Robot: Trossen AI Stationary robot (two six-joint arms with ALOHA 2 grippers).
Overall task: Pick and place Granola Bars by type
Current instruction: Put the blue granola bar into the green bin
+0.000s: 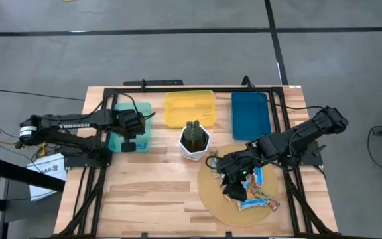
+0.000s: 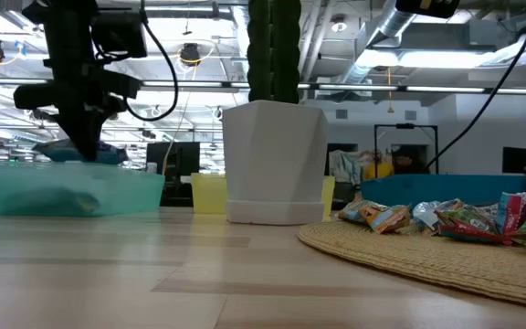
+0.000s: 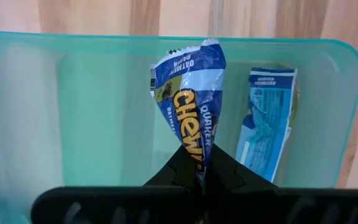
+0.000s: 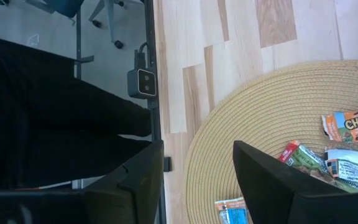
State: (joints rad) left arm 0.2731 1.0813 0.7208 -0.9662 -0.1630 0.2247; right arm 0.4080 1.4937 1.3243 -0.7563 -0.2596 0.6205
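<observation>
My left gripper point(image 3: 197, 163) is shut on a blue granola bar point(image 3: 191, 93) over the teal tray point(image 1: 119, 141) at the table's left. A second blue bar point(image 3: 269, 124) lies flat on the tray's floor. In the low view this gripper point(image 2: 85, 146) hangs just above the tray's rim point(image 2: 62, 174). My right gripper point(image 4: 197, 163) stands open above the round woven mat point(image 1: 217, 199) at the near right. Its fingers hold nothing. Several granola bars point(image 1: 257, 196) in orange, blue and green wrappers lie in a heap on the mat point(image 2: 446, 219). My left gripper pinches the blue bar by one end of its wrapper point(image 3: 197, 146) between its two fingers. The fingers come from above, pointing steeply down. The bar sticks out sideways from them over the tray, its wrapper creased at the held end. Its free end does not touch the tray floor.
A white pot point(image 1: 194, 143) with a dark plant stands mid-table between the two arms. A yellow tray point(image 1: 190, 107) and a dark blue tray point(image 1: 251, 114) lie along the far edge. Bare wooden tabletop point(image 1: 151, 192) stretches across the near left.
</observation>
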